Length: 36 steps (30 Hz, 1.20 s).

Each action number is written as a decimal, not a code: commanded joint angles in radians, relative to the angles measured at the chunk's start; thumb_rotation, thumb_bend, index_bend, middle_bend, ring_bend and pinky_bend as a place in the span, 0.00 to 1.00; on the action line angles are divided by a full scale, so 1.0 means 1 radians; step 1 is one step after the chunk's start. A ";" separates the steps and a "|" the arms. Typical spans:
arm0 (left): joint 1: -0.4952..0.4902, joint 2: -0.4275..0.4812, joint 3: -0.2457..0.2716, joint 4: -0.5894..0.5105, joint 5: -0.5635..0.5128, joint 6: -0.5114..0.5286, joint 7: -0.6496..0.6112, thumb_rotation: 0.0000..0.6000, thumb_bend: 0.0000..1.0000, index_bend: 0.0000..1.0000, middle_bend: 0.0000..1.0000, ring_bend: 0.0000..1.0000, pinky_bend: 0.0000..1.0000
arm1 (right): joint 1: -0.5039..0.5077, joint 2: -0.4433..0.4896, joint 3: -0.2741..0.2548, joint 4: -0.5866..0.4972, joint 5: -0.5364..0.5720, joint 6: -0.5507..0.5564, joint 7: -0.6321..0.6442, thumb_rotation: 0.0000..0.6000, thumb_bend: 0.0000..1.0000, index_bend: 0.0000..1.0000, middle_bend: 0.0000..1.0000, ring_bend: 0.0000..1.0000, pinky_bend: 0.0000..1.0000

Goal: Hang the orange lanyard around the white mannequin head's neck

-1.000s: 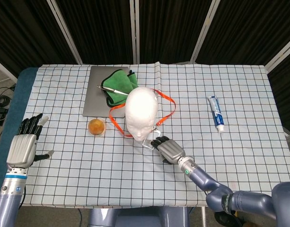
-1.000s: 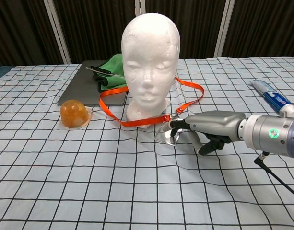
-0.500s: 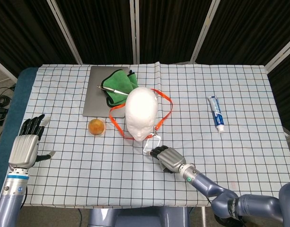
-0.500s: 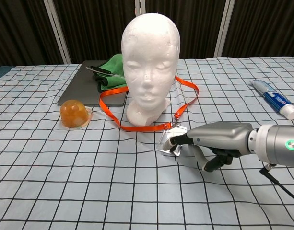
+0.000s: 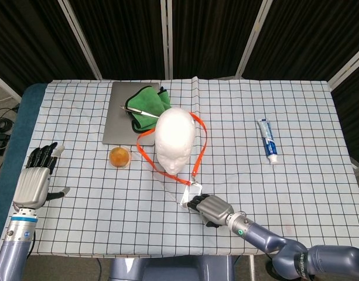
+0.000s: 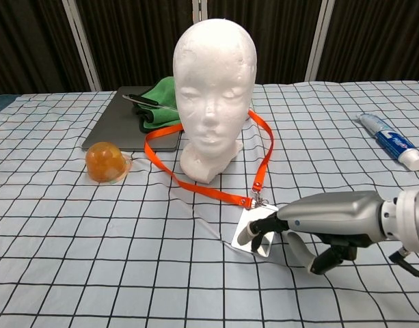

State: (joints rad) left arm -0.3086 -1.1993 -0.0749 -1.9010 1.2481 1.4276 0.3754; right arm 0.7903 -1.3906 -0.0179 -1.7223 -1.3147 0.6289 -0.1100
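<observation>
Pinching the clear badge holder [image 6: 255, 232] at the end of the orange lanyard [image 6: 216, 193], the right hand [image 6: 312, 222] reaches in low over the checked tablecloth [image 6: 127, 273], thumb below and fingertips [image 6: 249, 234] curled onto the holder's near edge. In the head view the same hand [image 5: 211, 209] sits just in front of the white mannequin head [image 5: 174, 139], with the holder [image 5: 191, 193] lying flat on the cloth. From the holder's metal clip the lanyard runs back in two strands that spread to either side of the mannequin head [image 6: 212, 89]; the strap passes behind its neck, though the back of the loop is hidden by the head in both views. The left hand [image 5: 34, 181] hovers at the table's left edge, well apart from everything, fingers spread and holding nothing; the chest view does not show it.

Left of the mannequin head lies a small orange dome-shaped object [image 6: 104, 162], too small to identify. Behind it a grey laptop [image 6: 120, 130] carries a green cloth [image 6: 161, 102] with a pen [image 5: 138, 111] across it. A toothpaste tube [image 6: 394, 142] lies far right, its end cut off in the chest view.
</observation>
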 commanded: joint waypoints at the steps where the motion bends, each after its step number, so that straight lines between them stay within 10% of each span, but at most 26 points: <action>1: 0.001 -0.001 -0.002 0.000 0.001 -0.001 0.001 1.00 0.10 0.00 0.00 0.00 0.00 | 0.003 0.026 -0.015 -0.029 -0.018 -0.017 0.017 1.00 1.00 0.17 0.20 0.13 0.18; 23: 0.017 -0.003 -0.009 -0.005 0.012 -0.010 0.013 1.00 0.10 0.00 0.00 0.00 0.00 | -0.042 0.192 -0.137 -0.173 -0.293 0.078 0.133 1.00 1.00 0.17 0.20 0.13 0.18; 36: 0.059 0.016 0.023 -0.004 0.080 0.024 -0.025 1.00 0.10 0.00 0.00 0.00 0.00 | -0.262 0.377 -0.193 -0.020 -0.562 0.616 0.153 1.00 1.00 0.17 0.20 0.13 0.21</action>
State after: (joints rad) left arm -0.2577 -1.1862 -0.0603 -1.9076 1.3155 1.4449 0.3602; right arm 0.6206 -1.0646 -0.1928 -1.8373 -1.7949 1.0787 0.0371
